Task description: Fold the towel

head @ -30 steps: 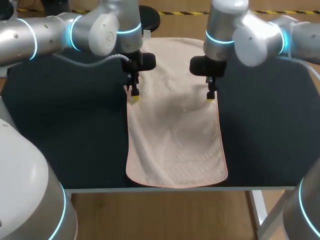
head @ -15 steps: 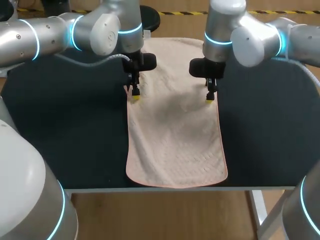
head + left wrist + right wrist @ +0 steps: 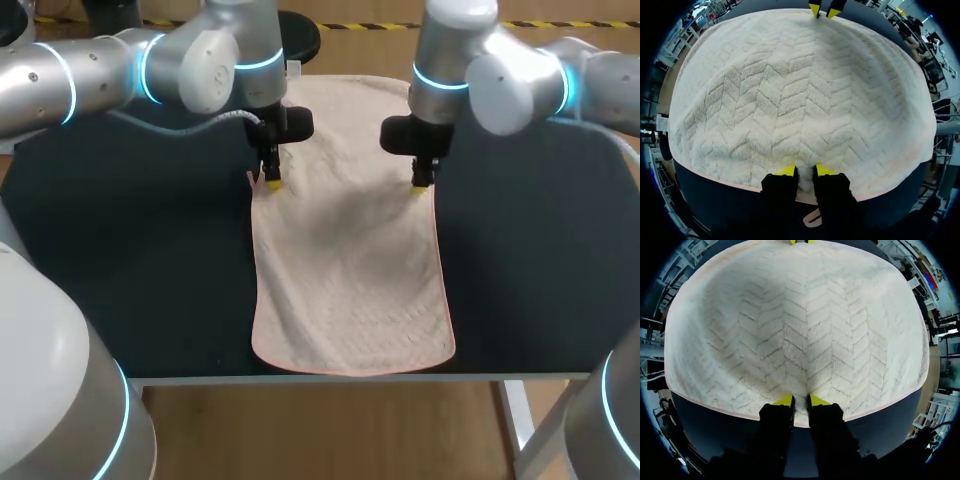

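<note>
While the near end of the towel [image 3: 350, 300] lay flat along the near edge of the desk [image 3: 130, 260], nothing in that part had shifted over the last second. The cloth ran as one long, unfolded strip from the near edge to the far side, at the middle of the desk.

Farther up, about halfway along the strip, the left pincer [image 3: 272, 183] stood at the towel's left edge and the right pincer [image 3: 421, 183] at its right edge, level with each other. Both wrist views showed the yellow tips close together with a tuft of the pile between them, so each pincer was closing on the towel at its hem. In the past second both pairs of tips had been closing, while the pincers stayed nearly in place. The left hem showed a small pucker at the grip.

Beyond the pincers the far half of the towel lay spread flat toward the far edge.

I judged that the grasp was still being made and the lift had not begun. No layer yet lay over another, so the fold itself was still to do.
</note>
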